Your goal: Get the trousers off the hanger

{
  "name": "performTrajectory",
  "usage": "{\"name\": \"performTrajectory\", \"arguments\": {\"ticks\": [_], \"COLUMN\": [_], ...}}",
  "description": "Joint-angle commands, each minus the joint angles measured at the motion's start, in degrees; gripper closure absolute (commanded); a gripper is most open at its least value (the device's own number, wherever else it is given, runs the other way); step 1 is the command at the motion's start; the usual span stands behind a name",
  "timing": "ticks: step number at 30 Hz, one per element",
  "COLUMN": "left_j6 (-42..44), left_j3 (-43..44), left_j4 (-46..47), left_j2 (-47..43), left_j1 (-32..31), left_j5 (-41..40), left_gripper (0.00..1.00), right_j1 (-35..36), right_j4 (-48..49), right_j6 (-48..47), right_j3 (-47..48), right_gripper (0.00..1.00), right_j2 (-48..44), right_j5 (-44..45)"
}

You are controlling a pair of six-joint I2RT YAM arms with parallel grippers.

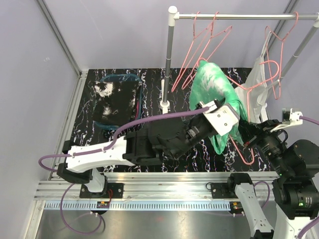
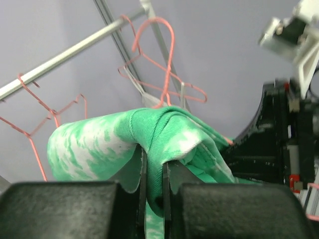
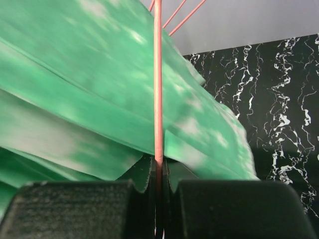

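Green-and-white trousers (image 1: 213, 87) are hanging below the rail (image 1: 239, 16), their long axis running down and away from it. I am reading from the left wrist view what the top view hides: the left gripper (image 2: 153, 172) is pinching a fold of the cloth. The right wrist view is showing the right gripper (image 3: 158, 174) clamping the pink hanger (image 3: 158, 74) wire, also below the rail.

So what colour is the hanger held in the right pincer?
Salmon pink hanger, clearest in the right wrist view.
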Motion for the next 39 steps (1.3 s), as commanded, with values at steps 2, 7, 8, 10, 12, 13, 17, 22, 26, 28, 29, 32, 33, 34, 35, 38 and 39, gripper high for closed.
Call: {"name": "performTrajectory", "arguments": {"ticks": [2,7,8,10,12,13,17,22,26,28,29,32,33,34,35,38,39], "left_j6": [6.83,15.18,18.07,20.11,21.26,21.96,28.38,27.43,17.94,14.08,10.58,4.07,2.56,0.54,-0.61,-4.48,-4.49], "left_j3": [11.14,15.45,15.71,15.80,14.93,14.58,14.66,12.47,5.28,-1.29,-3.77,-12.48,-15.37,-20.36,-22.84,-28.21,-29.36], "left_j4": [18.67,21.85,23.16,24.40,25.19,25.71,28.09,23.72,14.76,12.11,9.83,4.84,4.02,3.58,3.05,-0.55,-0.82], "left_j2": [-5.08,-3.76,-3.67,-4.37,-6.30,-6.83,-8.50,-13.49,-19.02,-21.32,-22.64,-26.07,-27.65,-28.53,-29.15,-31.00,-31.35], "left_j1": [-1.95,-1.95,-1.87,-1.69,-1.34,-1.16,1.20,12.50,25.88,31.16,35.88,45.55,48.12,52.58,54.54,61.30,62.37], "left_j5": [2.04,-1.56,-3.05,-4.29,-4.47,-4.65,-8.42,-13.42,-15.54,-15.63,-14.76,-13.71,-13.00,-11.78,-10.90,-9.22,-9.30], "left_gripper": [1.00,1.00,1.00,1.00,1.00,1.00,1.00,1.00,1.00,1.00,1.00,1.00,1.00,1.00,1.00,1.00,1.00], "right_j1": [1.97,2.32,2.41,2.49,2.49,2.49,2.49,2.58,2.50,2.58,2.58,2.58,2.58,2.58,2.58,2.93,3.20], "right_j4": [-5.42,-5.95,-5.95,-5.95,-6.13,-5.95,-6.39,-7.71,-9.02,-9.29,-9.38,-9.12,-8.85,-8.76,-8.67,-8.76,-8.76], "right_j6": [-3.42,-4.30,-4.39,-4.48,-4.65,-4.65,-4.74,-5.09,-5.44,-6.14,-6.32,-6.59,-6.67,-6.67,-6.76,-6.94,-6.85], "right_j3": [-2.46,-4.83,-5.10,-5.71,-6.06,-6.06,-4.31,-1.15,2.10,3.16,3.69,5.36,6.14,6.41,6.68,7.56,7.56], "right_gripper": [1.00,1.00,1.00,1.00,1.00,1.00,1.00,1.00,1.00,1.00,1.00,1.00,1.00,1.00,1.00,1.00,1.00], "right_j2": [-0.19,-1.07,-1.07,-0.89,-0.19,-0.19,0.25,0.69,1.30,1.57,2.00,3.15,3.33,3.41,3.85,4.47,4.47], "right_j5": [6.78,8.97,9.33,10.56,11.09,11.18,11.70,14.51,21.01,23.56,23.92,24.45,24.45,24.28,24.01,22.87,22.78]}}
